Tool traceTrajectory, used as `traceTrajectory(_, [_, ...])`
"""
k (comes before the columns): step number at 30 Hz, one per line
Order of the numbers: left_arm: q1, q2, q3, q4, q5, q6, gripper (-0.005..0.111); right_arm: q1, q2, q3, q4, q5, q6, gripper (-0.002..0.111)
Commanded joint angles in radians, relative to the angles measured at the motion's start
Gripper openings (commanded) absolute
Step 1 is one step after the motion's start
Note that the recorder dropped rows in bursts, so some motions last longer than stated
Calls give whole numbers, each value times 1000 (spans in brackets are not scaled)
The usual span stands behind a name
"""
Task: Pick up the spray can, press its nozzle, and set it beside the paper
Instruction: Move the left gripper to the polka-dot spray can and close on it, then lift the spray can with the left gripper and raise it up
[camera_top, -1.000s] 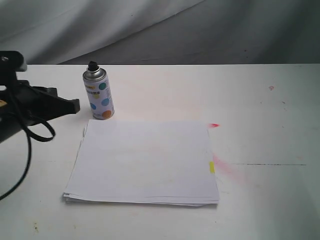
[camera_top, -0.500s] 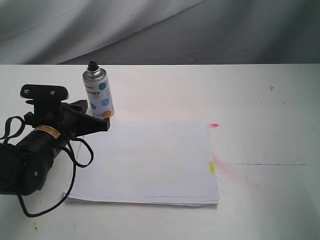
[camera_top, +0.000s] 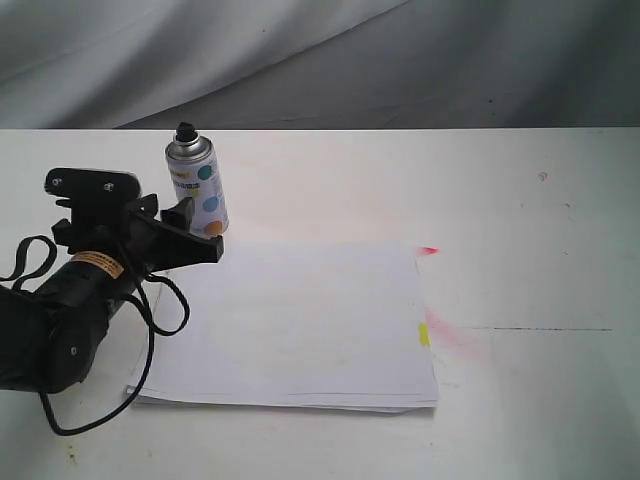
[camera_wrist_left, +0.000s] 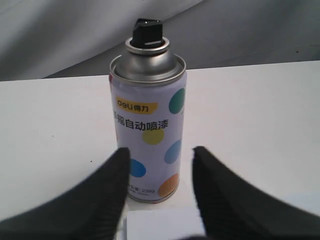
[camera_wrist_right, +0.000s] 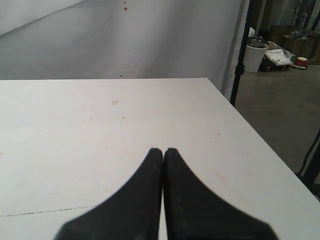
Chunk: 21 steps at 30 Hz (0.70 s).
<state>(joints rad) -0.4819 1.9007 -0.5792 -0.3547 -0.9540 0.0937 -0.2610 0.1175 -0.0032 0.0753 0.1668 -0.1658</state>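
The spray can (camera_top: 198, 186) stands upright on the white table, just behind the far left corner of the paper (camera_top: 300, 320). Its black nozzle (camera_top: 185, 131) tops the silver dome. The white label shows blue, teal and orange dots (camera_wrist_left: 148, 145), and the nozzle (camera_wrist_left: 147, 32) is plain in the left wrist view. My left gripper (camera_top: 195, 228) is open, its two black fingers (camera_wrist_left: 107, 190) reaching toward the can's base from the front, one on each side, apart from it. My right gripper (camera_wrist_right: 163, 151) is shut and empty over bare table; the exterior view does not show it.
A yellow mark (camera_top: 424, 335) sits on the paper's right edge, with pink and red stains (camera_top: 430, 250) on the table beside it. A grey cloth backdrop (camera_top: 320, 60) hangs behind the table. The table's right edge (camera_wrist_right: 260, 135) drops to the floor.
My left arm has swung in from the left edge to the can. In the last half second the gripper crept slightly closer, one finger now beside the can's base.
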Motion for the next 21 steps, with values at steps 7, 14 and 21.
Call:
traceTrajectory(7, [-5, 3, 3, 20, -16, -11, 104, -7, -7, 3, -9, -1, -2, 0])
traceTrajectory(14, [-5, 3, 3, 35, -14, -30, 104, -7, -7, 3, -9, -1, -4, 0])
traceTrajectory(21, [-5, 31, 1, 38, -12, -48, 104, -7, -7, 3, -9, -1, -4, 0])
